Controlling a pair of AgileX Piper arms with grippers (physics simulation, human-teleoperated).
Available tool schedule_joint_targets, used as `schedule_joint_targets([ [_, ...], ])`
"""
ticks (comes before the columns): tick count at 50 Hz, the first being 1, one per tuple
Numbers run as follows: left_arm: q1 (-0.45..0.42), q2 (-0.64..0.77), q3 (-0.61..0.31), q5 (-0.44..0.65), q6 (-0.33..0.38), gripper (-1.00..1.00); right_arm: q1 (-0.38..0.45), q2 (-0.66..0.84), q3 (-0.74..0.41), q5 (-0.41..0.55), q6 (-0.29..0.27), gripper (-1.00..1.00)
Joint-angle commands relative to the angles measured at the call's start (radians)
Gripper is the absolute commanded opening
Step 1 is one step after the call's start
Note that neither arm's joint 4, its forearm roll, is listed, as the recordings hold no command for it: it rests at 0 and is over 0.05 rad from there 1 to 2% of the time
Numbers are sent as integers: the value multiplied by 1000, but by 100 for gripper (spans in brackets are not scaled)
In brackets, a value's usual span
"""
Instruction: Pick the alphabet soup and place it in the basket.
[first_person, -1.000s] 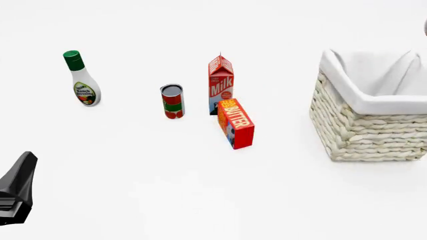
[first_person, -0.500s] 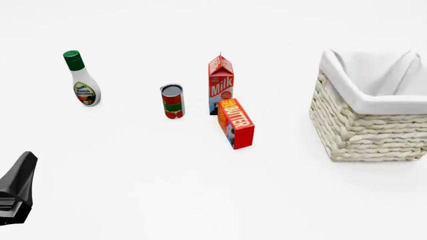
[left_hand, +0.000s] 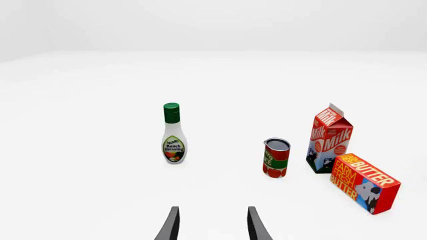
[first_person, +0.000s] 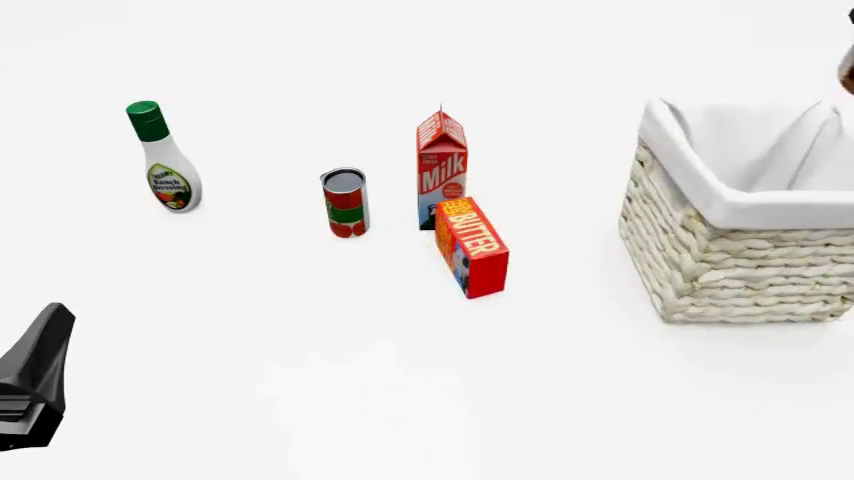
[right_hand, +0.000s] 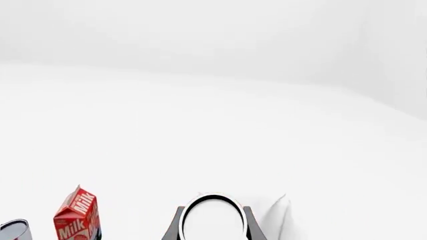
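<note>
In the right wrist view, the alphabet soup (right_hand: 213, 216) shows its silver-white top, and my right gripper (right_hand: 213, 231) is shut on it, one finger on each side. Just beyond the can lies a white cloth corner of the basket (right_hand: 278, 216). In the front view, the woven basket (first_person: 742, 262) stands at the right, and a small brownish sliver (first_person: 847, 68) at the frame's right edge above it seems to be the held can. My left gripper (left_hand: 211, 226) is open and holds nothing, low at the near left of the table (first_person: 36, 372).
A ranch dressing bottle (first_person: 164, 160) stands at the far left. In the middle are a red and green can (first_person: 344, 203), a milk carton (first_person: 442, 167) and a butter box (first_person: 471, 246) lying in front of the carton.
A brownish sliver has come into the front view at the right edge, above the basket. The left arm and the table objects have not moved.
</note>
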Motion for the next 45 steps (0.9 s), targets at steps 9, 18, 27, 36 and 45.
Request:
schedule_joint_targets([
  [9, 0, 0, 0, 0, 0, 100, -33, 82, -57, 72, -63, -100],
  [18, 0, 0, 0, 0, 0, 100, -39, 113, -77, 88, -87, -100],
  [27, 0, 0, 0, 0, 0, 100, -44, 140, -127, 167, -107, -100],
  [36, 0, 0, 0, 0, 0, 100, -50, 168, -134, 207, -113, -100],
  [45, 0, 0, 0, 0, 0, 100, -41, 189, -146, 237, -121, -100],
])
